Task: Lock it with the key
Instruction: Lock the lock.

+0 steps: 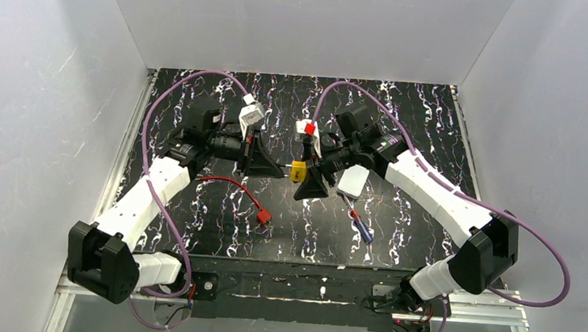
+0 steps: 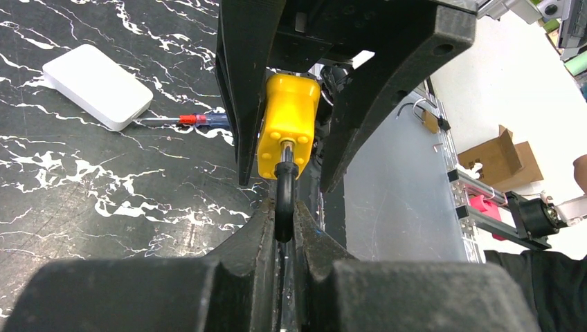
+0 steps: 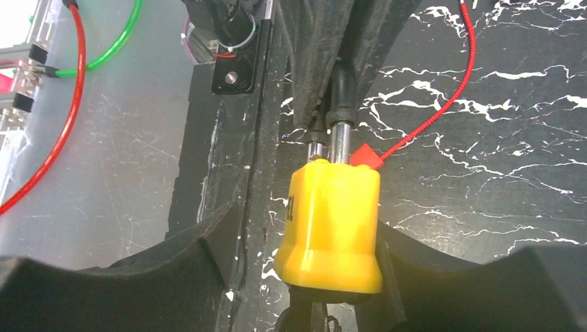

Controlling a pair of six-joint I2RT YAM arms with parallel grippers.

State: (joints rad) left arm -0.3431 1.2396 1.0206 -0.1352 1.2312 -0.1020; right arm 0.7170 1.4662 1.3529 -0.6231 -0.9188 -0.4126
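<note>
Left gripper [image 2: 284,223]: nearest its wrist lens, clenched on the black shackle [image 2: 284,187].
Padlock [image 2: 289,124]: long axis runs straight away, yellow body farthest.
Right gripper [image 3: 311,252]: jaws spread around the yellow body, a gap at one finger; not gripping.
Shackle end: points toward the left wrist lens.
Overhead: padlock held above the middle of the table [image 1: 406,111], axis along the near edge, shackle toward the left edge.
Room: white box [image 1: 352,182] and screwdriver [image 1: 360,227] right of it, red cable [image 1: 234,187] left.

Keyhole hidden beneath yellow padlock [image 3: 332,221]
</note>
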